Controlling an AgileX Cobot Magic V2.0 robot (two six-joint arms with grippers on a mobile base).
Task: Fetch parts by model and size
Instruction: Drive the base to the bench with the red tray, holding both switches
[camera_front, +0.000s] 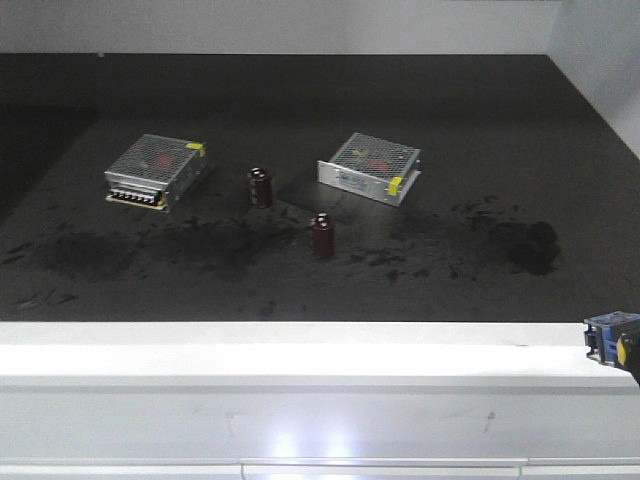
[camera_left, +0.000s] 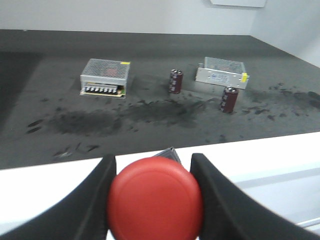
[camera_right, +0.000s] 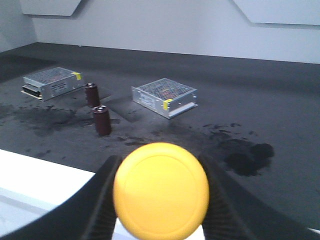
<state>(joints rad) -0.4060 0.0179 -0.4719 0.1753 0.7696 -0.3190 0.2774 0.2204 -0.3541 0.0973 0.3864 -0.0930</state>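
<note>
In the left wrist view my left gripper (camera_left: 155, 200) is shut on the red-capped push-button switch (camera_left: 155, 192). Its round red cap faces the camera between the two black fingers (camera_left: 97, 192), and a corner of its dark base shows above the cap. In the right wrist view my right gripper (camera_right: 161, 192) is shut on the yellow-capped switch (camera_right: 161, 187), whose cap also faces the camera. Both are held over the table's white front ledge. In the front view the yellow switch's blue base (camera_front: 610, 338) shows at the right edge. The red switch is out of that view.
Two silver mesh-topped metal boxes (camera_front: 157, 170) (camera_front: 371, 166) and two dark maroon capacitors (camera_front: 260, 187) (camera_front: 323, 235) stand on the black table top. Dark smudges (camera_front: 535, 245) mark its surface. A white ledge (camera_front: 300, 350) runs along the front and white walls stand behind.
</note>
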